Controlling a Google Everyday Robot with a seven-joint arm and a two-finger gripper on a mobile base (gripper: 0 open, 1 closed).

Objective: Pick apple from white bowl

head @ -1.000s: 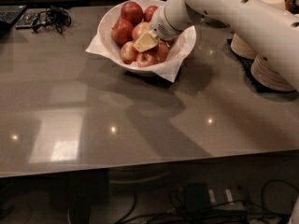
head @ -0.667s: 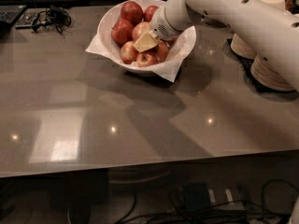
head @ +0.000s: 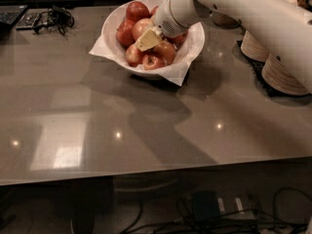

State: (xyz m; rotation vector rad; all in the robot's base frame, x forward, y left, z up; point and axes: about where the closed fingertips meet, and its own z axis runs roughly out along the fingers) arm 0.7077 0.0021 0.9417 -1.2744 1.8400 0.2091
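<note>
The claw (head: 147, 40) sits among red apples (head: 165, 50) inside the white bowl (head: 111, 23) near the far edge of the tabletop (head: 146, 130); plate stacks (head: 285, 74) stand by its right edge.

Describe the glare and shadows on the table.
Camera view: a pale rectangular reflection and small light glints sit on the table; a dark shadow of the arm runs from the white bowl toward the front edge; the gripper is over the apples.
</note>
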